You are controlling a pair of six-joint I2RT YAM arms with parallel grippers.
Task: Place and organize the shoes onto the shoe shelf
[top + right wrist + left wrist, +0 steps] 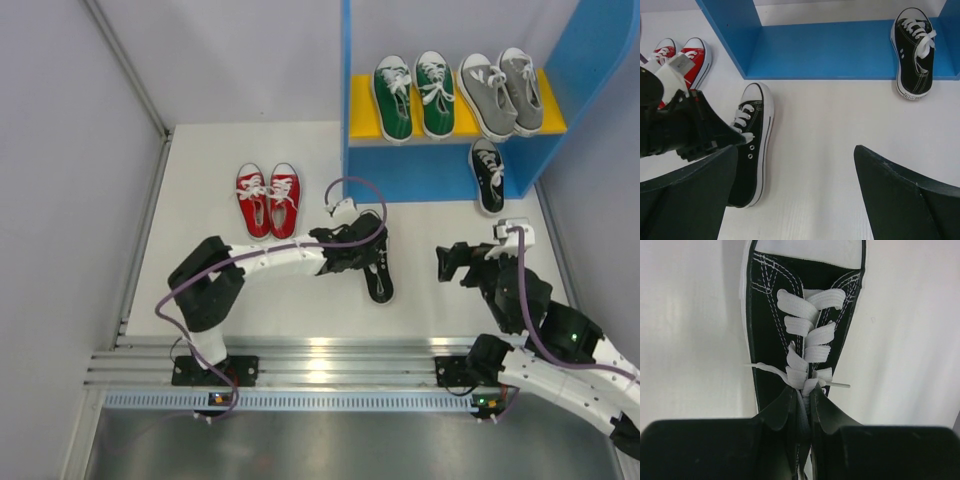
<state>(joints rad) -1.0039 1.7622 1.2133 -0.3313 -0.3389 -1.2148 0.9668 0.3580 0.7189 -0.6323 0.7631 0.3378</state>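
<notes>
Canvas and rubber here, so you're dealing with something light and soft-sided. Your left gripper (807, 400) is sitting narrow, its fingers pinching the laced tongue of the black shoe (765, 330), which is lying mid-table with its toe pointing toward the shelf. That tongue is floppy, so I'm expecting the shoe to dangle and swing. The stiffer heel collar or side wall would be giving you a steadier hold, and the rubber sole will likely be gripping the table (200, 170) rather than sliding. Your right gripper (796, 150) is hanging wide and empty nearby, off to the shoe's right. Further out, the red pair (268, 200) is sitting to the left, well apart. Beyond that, the second black shoe (487, 175) is resting at the right of the shoe shelf (420, 180) on its lower level, with its heel poking past the front edge. That's leaving open room to its left, so be minding the blue side wall. Up top, the green pair (415, 95) and grey pair (500, 92) are filling the yellow board (362, 110).
</notes>
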